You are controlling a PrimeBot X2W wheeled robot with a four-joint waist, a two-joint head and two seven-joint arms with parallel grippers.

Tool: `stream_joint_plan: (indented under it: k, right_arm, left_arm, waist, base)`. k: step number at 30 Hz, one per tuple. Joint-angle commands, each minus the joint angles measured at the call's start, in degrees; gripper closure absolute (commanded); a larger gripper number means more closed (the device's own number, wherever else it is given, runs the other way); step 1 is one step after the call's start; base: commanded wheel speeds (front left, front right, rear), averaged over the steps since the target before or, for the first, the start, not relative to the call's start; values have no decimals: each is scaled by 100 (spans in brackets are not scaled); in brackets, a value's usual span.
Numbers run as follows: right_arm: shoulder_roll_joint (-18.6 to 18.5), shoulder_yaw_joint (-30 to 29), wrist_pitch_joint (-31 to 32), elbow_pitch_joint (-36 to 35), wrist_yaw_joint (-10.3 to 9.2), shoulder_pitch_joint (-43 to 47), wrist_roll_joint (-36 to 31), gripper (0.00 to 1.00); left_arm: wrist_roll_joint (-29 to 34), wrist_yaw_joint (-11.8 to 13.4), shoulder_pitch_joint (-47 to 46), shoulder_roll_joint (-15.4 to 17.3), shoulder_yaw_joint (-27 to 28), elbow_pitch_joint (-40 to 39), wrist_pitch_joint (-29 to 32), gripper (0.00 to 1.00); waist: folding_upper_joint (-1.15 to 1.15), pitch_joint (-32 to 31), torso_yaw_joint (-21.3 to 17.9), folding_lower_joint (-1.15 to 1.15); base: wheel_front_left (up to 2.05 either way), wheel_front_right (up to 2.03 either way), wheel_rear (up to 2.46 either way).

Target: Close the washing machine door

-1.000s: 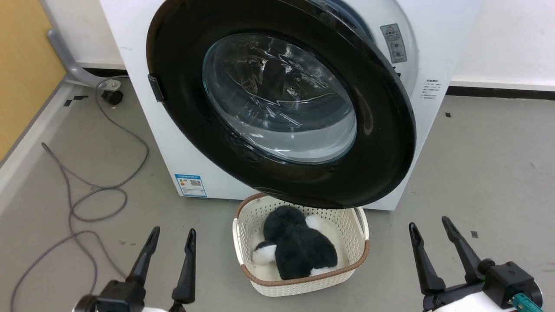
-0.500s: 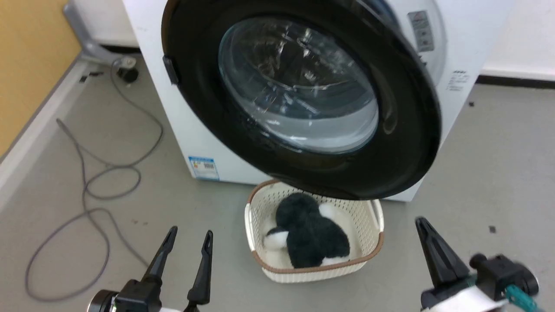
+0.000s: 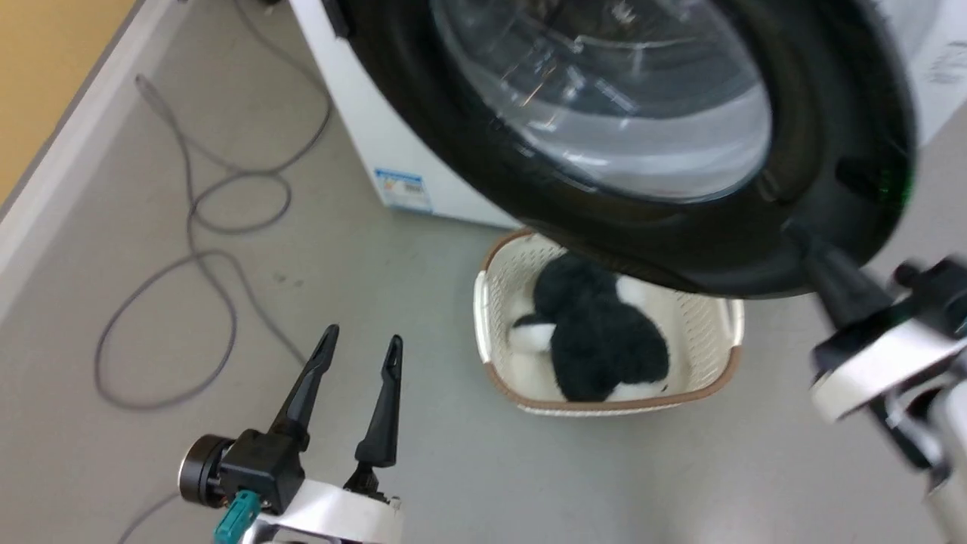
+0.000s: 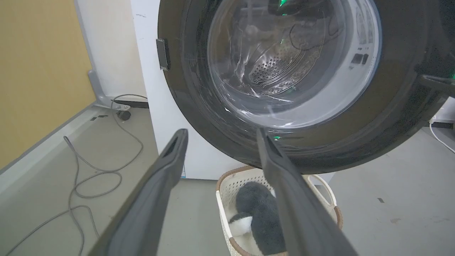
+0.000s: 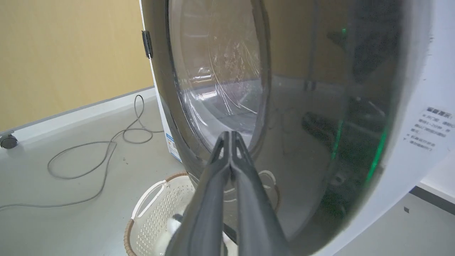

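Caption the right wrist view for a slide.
Shut right tool points at the open washing machine door, above a white basket.

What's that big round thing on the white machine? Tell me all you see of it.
It is the washing machine door: round, with a wide glossy black rim around a bulging clear glass bowl. A small dark tab sits on its edge. It hangs ajar above a cream basket. The right gripper, shut, seems to press its tips on the rim.
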Motion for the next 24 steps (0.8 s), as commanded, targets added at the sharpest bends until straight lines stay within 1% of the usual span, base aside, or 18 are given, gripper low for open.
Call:
stream_joint_plan:
  k: [1, 3, 6, 11, 15, 21, 23, 24]
  right_arm:
    - [-171, -77, 60, 176, 3, -309, 155, 100]
    - [-336, -164, 104, 353, 3, -565, 263, 100]
    - [-553, -271, 98, 596, 3, -905, 225, 100]
    - [-657, -375, 158, 952, 3, -1447, 285, 100]
    - [-698, -438, 352, 1301, 3, -2025, 353, 100]
    - [-787, -605, 570, 1899, 3, -2811, 430, 100]
    - [-816, -674, 596, 2133, 3, -3015, 440, 100]
    - [-816, -674, 596, 2133, 3, -3015, 440, 100]
  left_arm:
    - [60, -43, -154, -36, 5, 3, -25, 0]
    - [79, -67, -217, -64, 13, 4, -25, 0]
    - [75, -91, -290, -102, 44, 12, -25, 0]
    - [96, -113, -392, -145, 84, 48, -25, 0]
    - [60, -136, -461, -168, 89, 61, -25, 0]
    - [46, -136, -582, -183, 63, 54, -25, 0]
    - [37, -131, -613, -185, 36, 59, -25, 0]
    - [37, -131, -613, -185, 36, 59, -25, 0]
  waist:
    - [0, 289, 222, 0]
    - [0, 392, 287, 0]
    - [0, 522, 365, 0]
    - [0, 728, 428, 0]
    - [0, 874, 452, 0]
    - [0, 989, 518, 0]
    - [0, 1011, 544, 0]
    - [0, 1011, 544, 0]
  base:
    - [0, 0, 0]
    - [0, 0, 0]
    - [0, 0, 0]
    - [0, 0, 0]
    - [0, 0, 0]
    - [0, 0, 0]
    - [0, 0, 0]
    - [0, 0, 0]
